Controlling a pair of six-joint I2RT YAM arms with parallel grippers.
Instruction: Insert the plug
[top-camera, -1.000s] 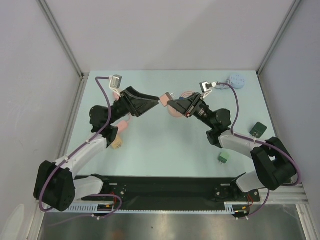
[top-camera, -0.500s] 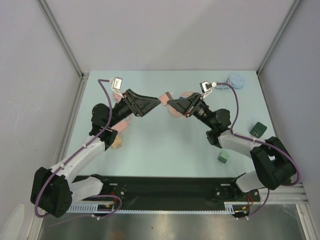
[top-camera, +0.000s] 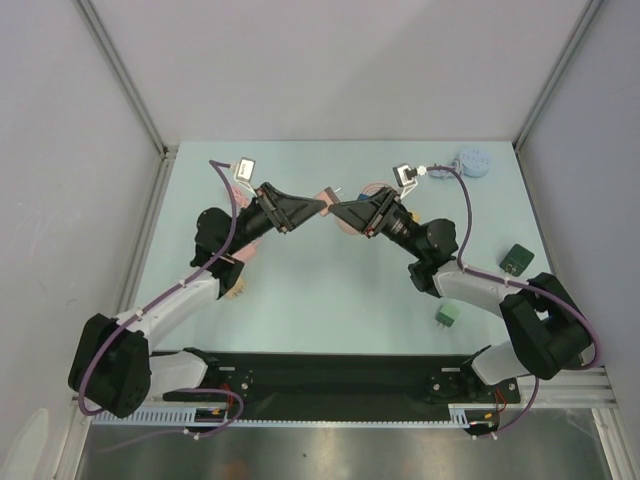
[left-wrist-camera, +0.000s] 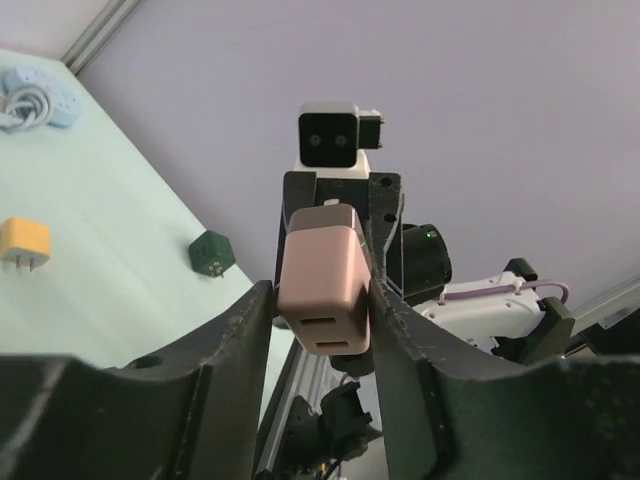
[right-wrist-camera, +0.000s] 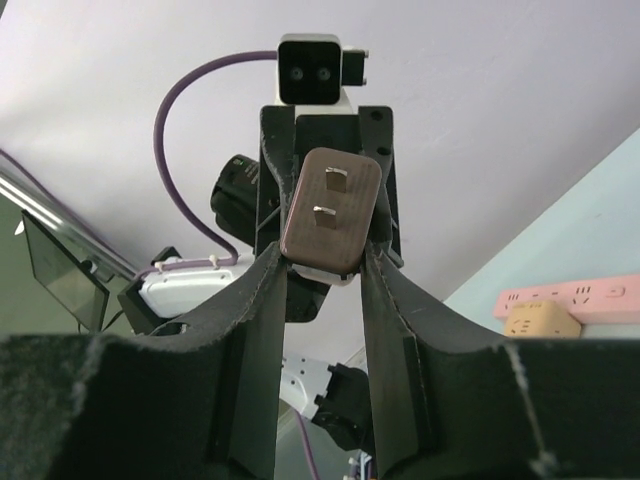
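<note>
A pink plug adaptor hangs in the air at the back middle of the table, between both grippers. In the left wrist view its face with two slots is pinched between my left gripper's fingers. In the right wrist view its shadowed face with two metal prongs sits between my right gripper's fingertips, touching both. In the top view the left gripper and right gripper meet tip to tip. A pink power strip lies on the table, partly hidden under the left arm.
A tan plug lies by the pink strip. A blue power strip lies at the back right, a dark green cube at the right, a light green cube nearer. A pink cable coil lies under the grippers. A yellow plug shows in the left wrist view.
The left arm's wrist and elbow have shifted right and tilted. The right gripper has edged slightly left. The plug has stayed at about the same spot between the two grippers.
</note>
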